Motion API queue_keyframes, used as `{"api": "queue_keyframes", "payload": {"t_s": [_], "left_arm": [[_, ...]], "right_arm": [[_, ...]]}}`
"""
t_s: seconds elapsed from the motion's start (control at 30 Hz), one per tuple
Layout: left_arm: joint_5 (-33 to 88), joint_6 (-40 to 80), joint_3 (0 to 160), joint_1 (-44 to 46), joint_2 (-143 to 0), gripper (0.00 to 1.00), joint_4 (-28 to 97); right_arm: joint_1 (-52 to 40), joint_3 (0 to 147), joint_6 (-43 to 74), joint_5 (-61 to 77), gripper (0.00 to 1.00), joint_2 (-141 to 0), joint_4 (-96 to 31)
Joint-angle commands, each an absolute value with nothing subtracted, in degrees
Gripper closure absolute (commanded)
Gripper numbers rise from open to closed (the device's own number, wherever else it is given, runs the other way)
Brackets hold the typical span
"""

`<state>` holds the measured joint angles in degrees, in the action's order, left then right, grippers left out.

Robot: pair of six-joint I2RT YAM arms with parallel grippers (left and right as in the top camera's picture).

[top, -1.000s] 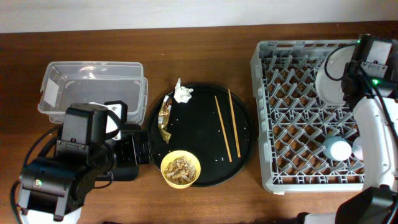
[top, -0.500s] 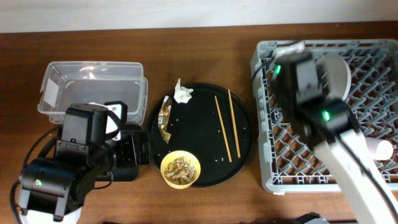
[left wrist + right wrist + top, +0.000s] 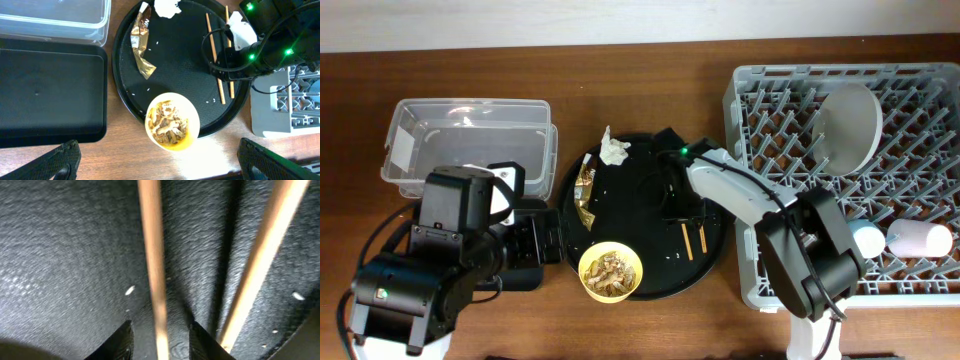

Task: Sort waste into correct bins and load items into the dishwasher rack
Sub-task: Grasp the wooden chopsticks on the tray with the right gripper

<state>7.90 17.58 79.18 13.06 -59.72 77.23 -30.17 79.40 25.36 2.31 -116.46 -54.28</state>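
Note:
Two thin wooden chopsticks (image 3: 686, 238) lie on the round black tray (image 3: 640, 215). My right gripper (image 3: 678, 205) is low over them. In the right wrist view it (image 3: 162, 342) is open, its jaws straddling one chopstick (image 3: 152, 260), with the other (image 3: 260, 255) to the right. The yellow bowl (image 3: 610, 272) holds brownish food scraps (image 3: 169, 120). The white napkin (image 3: 613, 150) and gold-brown wrapper (image 3: 585, 190) lie on the tray's left. The plate (image 3: 850, 125), blue cup (image 3: 867, 238) and pink cup (image 3: 920, 238) are in the grey rack (image 3: 745, 270). My left gripper (image 3: 162, 162) is open and empty above the table's front.
The clear box (image 3: 470, 140) with a white label stands at the back left. The shallow black tray (image 3: 50, 90) lies in front of it, mostly under my left arm (image 3: 430, 270) in the overhead view. The rack's corner (image 3: 275, 107) borders the round tray's right edge.
My right arm has swung from the rack's far right side across to the round tray and come down over the chopsticks. The left arm has not moved.

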Motion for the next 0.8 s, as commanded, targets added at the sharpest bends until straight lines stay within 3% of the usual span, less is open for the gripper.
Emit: {"api": "queue_keyframes", "payload": {"t_s": [0.0,0.13,0.23,0.33,0.47,0.5,0.57,0.6,0.67,0.77], "left_arm": [[7.6,17.8,79.3,13.0,-59.5,0.00,77.2],[7.6,17.8,79.3,13.0,-59.5,0.00,77.2],[7.6,17.8,79.3,13.0,-59.5,0.00,77.2],[7.6,17.8,79.3,13.0,-59.5,0.00,77.2],[7.6,17.8,79.3,13.0,-59.5,0.00,77.2],[7.6,17.8,79.3,13.0,-59.5,0.00,77.2],[7.6,17.8,79.3,13.0,-59.5,0.00,77.2],[7.6,17.8,79.3,13.0,-59.5,0.00,77.2],[7.6,17.8,79.3,13.0,-59.5,0.00,77.2],[7.6,17.8,79.3,13.0,-59.5,0.00,77.2]], "right_arm": [[-30.7,79.6,24.9,3.2,0.94,-117.3,-54.1],[-29.8,84.1,22.9,3.2,0.96,-103.6,-59.4],[-20.2,84.4,22.1,0.7,0.96,-89.2,-62.0],[-9.8,82.9,14.5,-0.9,0.96,-91.3,-64.8],[-9.0,82.2,14.0,-10.8,0.96,-96.4,-63.6],[-9.0,83.3,11.8,-6.1,0.52,-96.1,-63.7],[-10.0,83.3,11.2,2.5,0.44,-94.3,-63.0],[-11.6,83.3,11.2,4.9,0.50,-94.2,-62.4],[-19.5,81.0,11.5,4.8,0.50,-94.8,-60.7],[-24.4,75.7,23.3,-6.3,0.62,-100.9,-53.5]]}}
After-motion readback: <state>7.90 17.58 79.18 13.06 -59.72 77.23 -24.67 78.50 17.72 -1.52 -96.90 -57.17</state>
